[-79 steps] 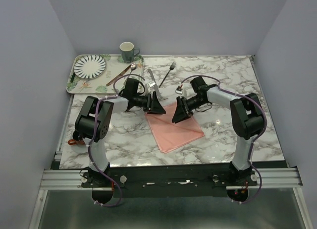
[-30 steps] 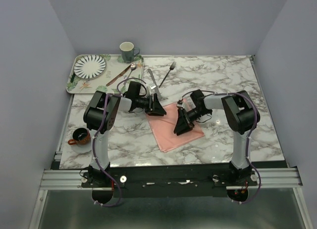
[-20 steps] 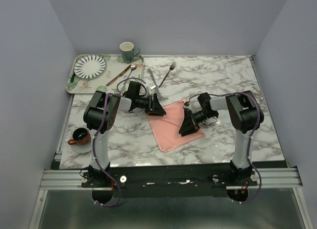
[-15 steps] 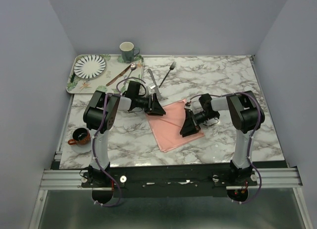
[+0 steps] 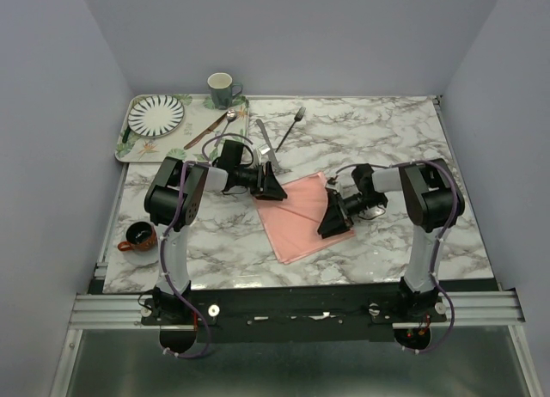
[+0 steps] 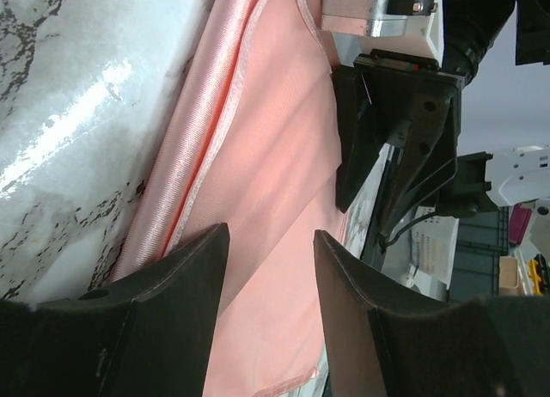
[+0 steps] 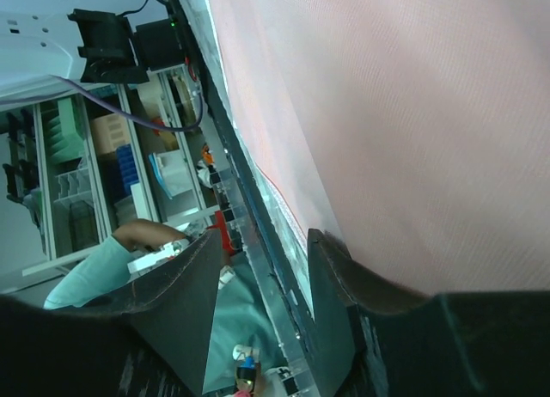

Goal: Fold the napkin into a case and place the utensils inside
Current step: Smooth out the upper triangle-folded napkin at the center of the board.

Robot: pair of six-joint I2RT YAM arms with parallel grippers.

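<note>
Salmon-pink napkin flat and skewed, middle of marble table, doubled edge on left-arm side. Left gripper low at napkin's 11 o'clock corner, jaws apart, clamping nothing. Right gripper at napkin's 3 o'clock edge, jaws likewise released, over cloth. Fork and knife at 12 o'clock, off the cloth.

A glossy white tabletop veined with grey marble pattern sits inside an enclosure of plain pale lavender walls, with a ribbed silver aluminium rail running across its near edge. Soft light leaves pale glints on the marble surface. Beyond the table's edge, the right wrist view shows storage shelves stacked with boxes and bins.
</note>
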